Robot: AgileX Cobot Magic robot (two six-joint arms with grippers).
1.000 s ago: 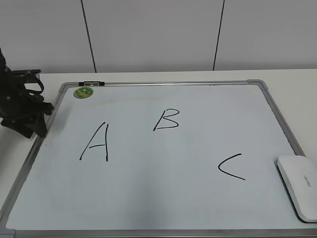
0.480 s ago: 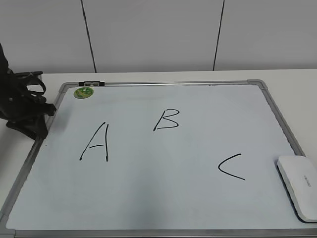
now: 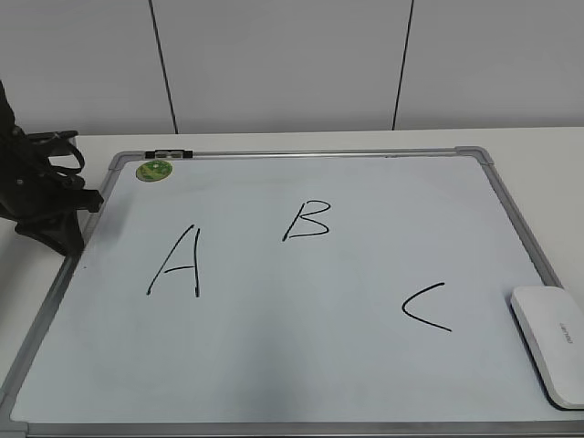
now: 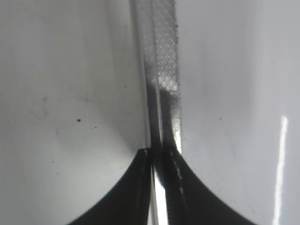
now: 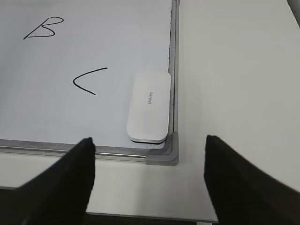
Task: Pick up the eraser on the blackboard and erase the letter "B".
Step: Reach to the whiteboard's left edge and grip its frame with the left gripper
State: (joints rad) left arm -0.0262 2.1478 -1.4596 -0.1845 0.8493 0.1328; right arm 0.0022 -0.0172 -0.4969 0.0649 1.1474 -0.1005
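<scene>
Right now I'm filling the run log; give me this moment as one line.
phase: pre-grasp | eraser: untouched, on blackboard right corner | letter "B": intact | right gripper: open | left gripper: shut, at left frame

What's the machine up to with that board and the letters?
The eraser isn't being held yet. The right pincer hangs open above the eraser, which lies at the blackboard's corner near the C. The letter "B" is untouched. The left pincer sits shut on the board's left frame.
</scene>
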